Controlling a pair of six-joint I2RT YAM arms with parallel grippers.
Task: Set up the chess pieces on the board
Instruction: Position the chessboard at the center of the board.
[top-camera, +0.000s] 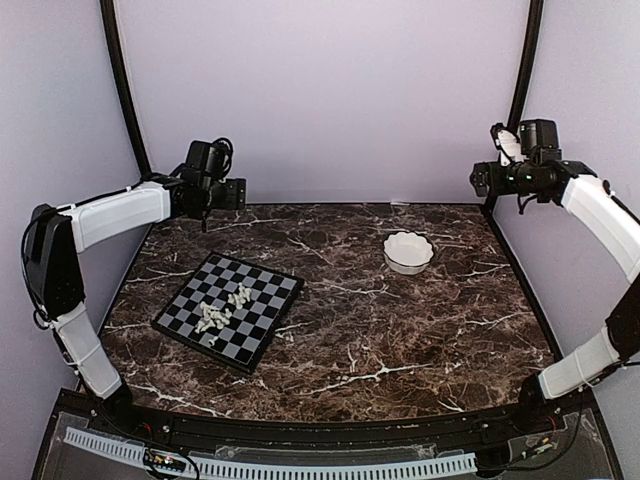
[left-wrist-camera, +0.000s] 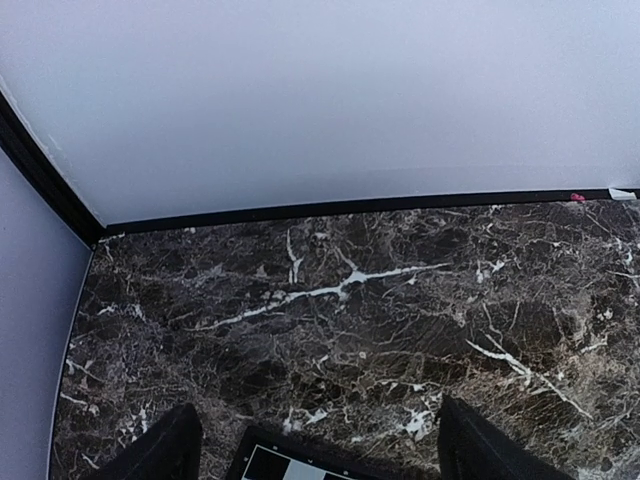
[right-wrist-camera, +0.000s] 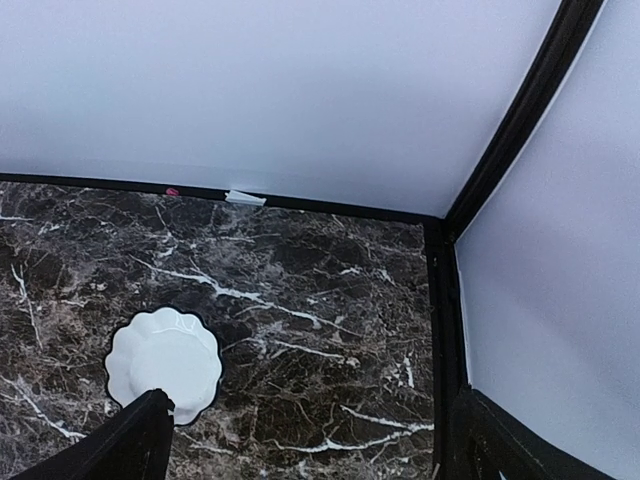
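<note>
A lab test booth: plain lilac walls (top-camera: 320, 90), black corner poles (top-camera: 125, 90), marble tabletop (top-camera: 400, 330).

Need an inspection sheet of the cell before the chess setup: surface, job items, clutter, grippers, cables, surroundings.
Surface: dark veined marble table.
Job's things: board at left, set at an angle; chess pieces bunched mid-board, not in ranks.
Clutter: white scalloped bowl at far right, empty.
Grippers: left gripper open, held high beyond the board's far edge; right gripper open, high near the bowl; both hold nothing.
Cables: black cable along the left arm, off the table.
Surroundings: pale walls, black frame poles.
</note>
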